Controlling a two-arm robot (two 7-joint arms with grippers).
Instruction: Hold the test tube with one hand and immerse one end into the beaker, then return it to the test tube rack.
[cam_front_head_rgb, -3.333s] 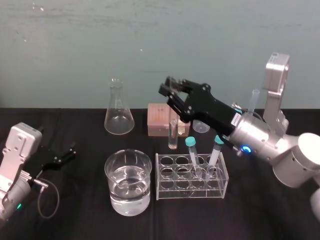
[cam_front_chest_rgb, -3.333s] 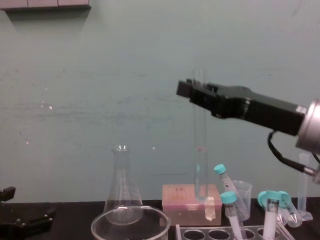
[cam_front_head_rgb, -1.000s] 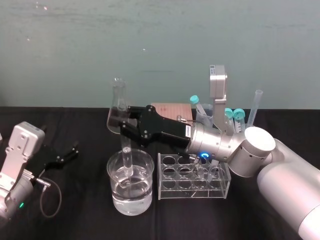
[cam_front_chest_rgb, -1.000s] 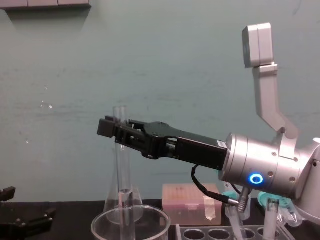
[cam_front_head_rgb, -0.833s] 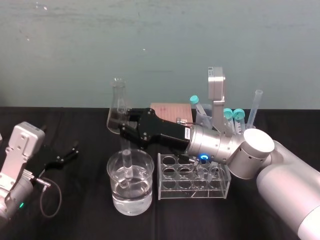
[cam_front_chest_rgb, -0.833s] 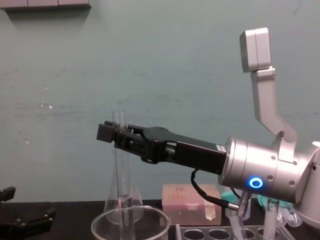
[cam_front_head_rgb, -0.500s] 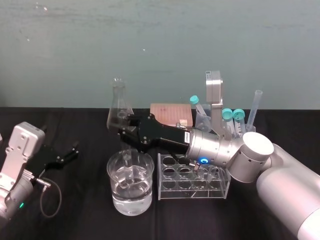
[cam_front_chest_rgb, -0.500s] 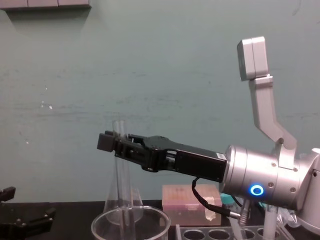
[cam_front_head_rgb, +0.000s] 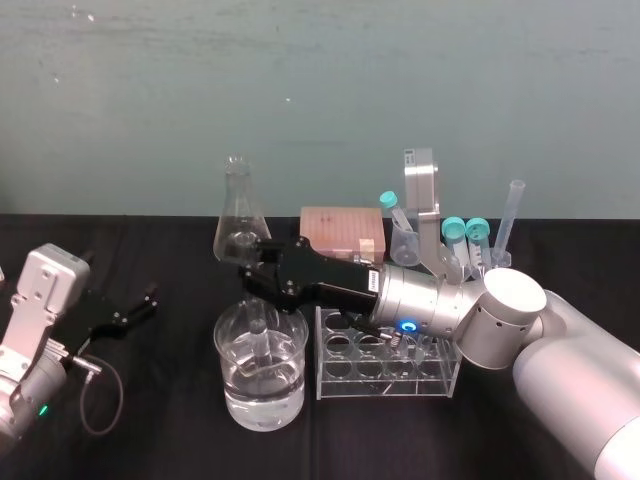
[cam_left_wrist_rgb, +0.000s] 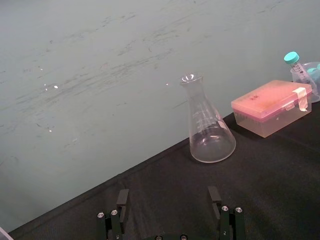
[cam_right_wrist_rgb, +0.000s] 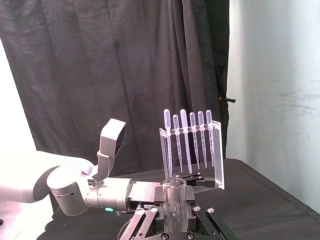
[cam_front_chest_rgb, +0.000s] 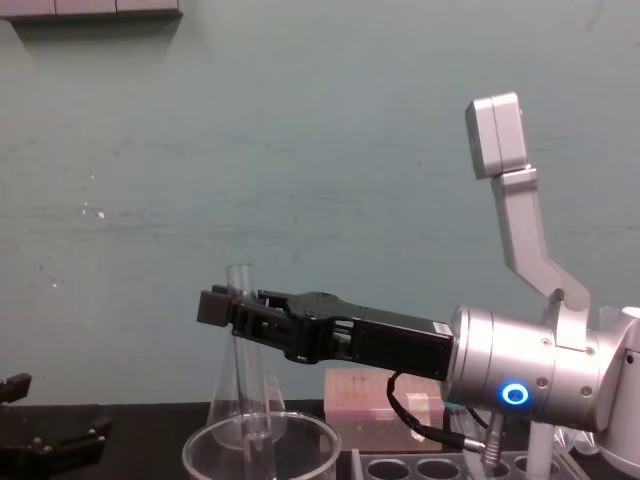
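The right end effector (cam_front_head_rgb: 255, 272) is clamped on the upper part of the test tube (cam_front_head_rgb: 260, 338), which is held approx. vertical inside the beaker (cam_front_head_rgb: 228, 360) w/ its rounded lower end apparently in the liquid; the high grip is judged to keep the end effector above the rim. The test tube rack (cam_front_head_rgb: 388, 376) stands just beside the beaker on the surface, so a short return path is given. The left end effector (cam_front_head_rgb: 128, 310) is parked at the left, jaws apart, well clear of the beaker.

Clear beaker (cam_front_head_rgb: 286, 386), pink box (cam_front_head_rgb: 343, 230)
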